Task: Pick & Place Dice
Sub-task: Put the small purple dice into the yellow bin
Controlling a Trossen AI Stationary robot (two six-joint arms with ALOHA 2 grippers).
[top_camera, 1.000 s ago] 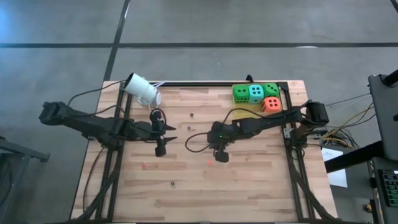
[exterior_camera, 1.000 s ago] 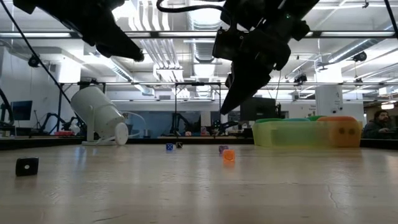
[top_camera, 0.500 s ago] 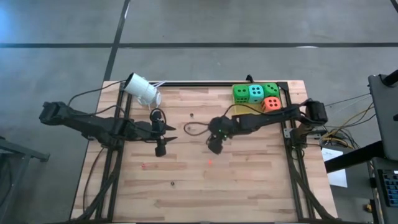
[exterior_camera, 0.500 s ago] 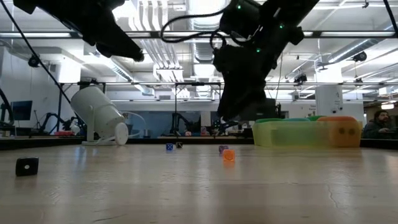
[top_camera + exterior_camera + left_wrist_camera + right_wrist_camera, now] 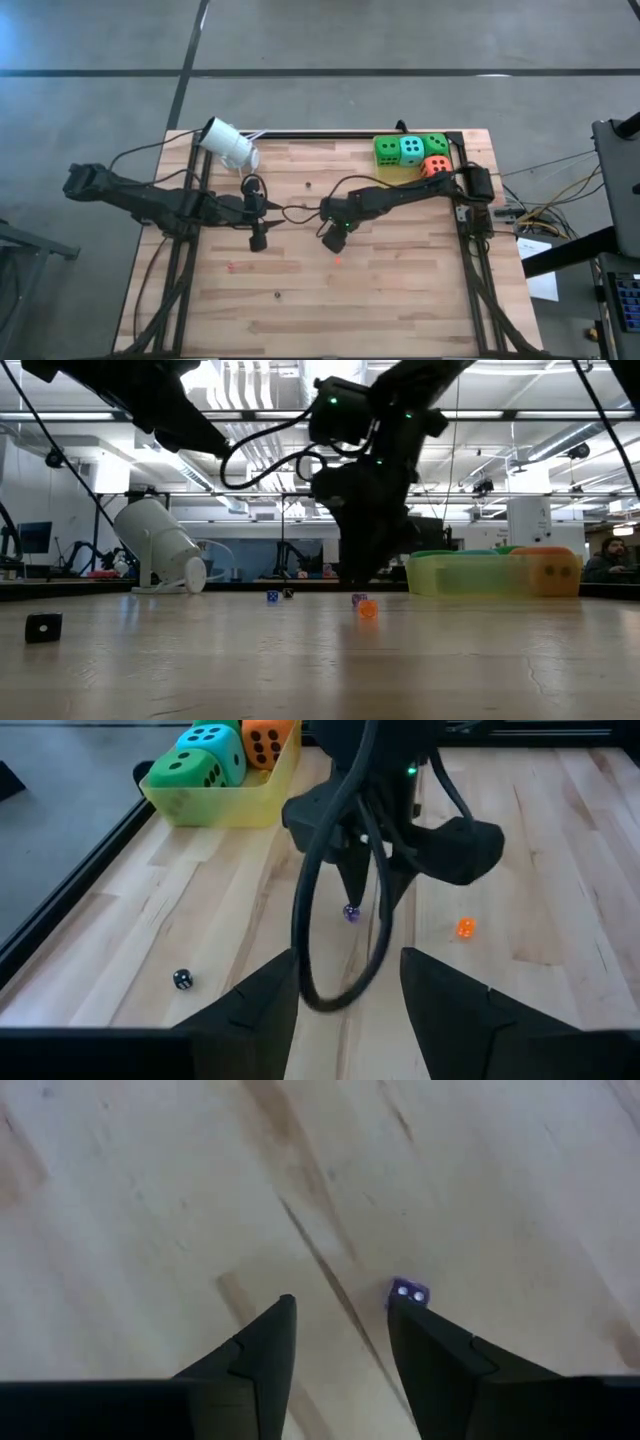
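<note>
Two green dice (image 5: 387,151), a teal one (image 5: 411,150) and an orange-red one (image 5: 436,167) sit in a yellow tray (image 5: 215,810) at the table's far right. My right gripper (image 5: 335,238) points steeply down over the table's middle, open. A tiny purple die (image 5: 408,1292) lies on the wood just past one of its fingertips (image 5: 405,1315), outside the gap; in the left wrist view the tips hover just above that die (image 5: 351,913). My left gripper (image 5: 258,238) waits left of it, open and with nothing in it.
A white cup (image 5: 228,143) lies tilted at the far left corner. Tiny dice dot the wood: an orange one (image 5: 465,928) near the right gripper, a black one (image 5: 182,979), a blue one (image 5: 272,597) and a red one (image 5: 232,267). A cable loops from the right arm.
My right gripper has swung toward the table's left edge and a little toward its far edge. It has also sunk lower and rolled about its own axis. It now stands over the small purple die.
</note>
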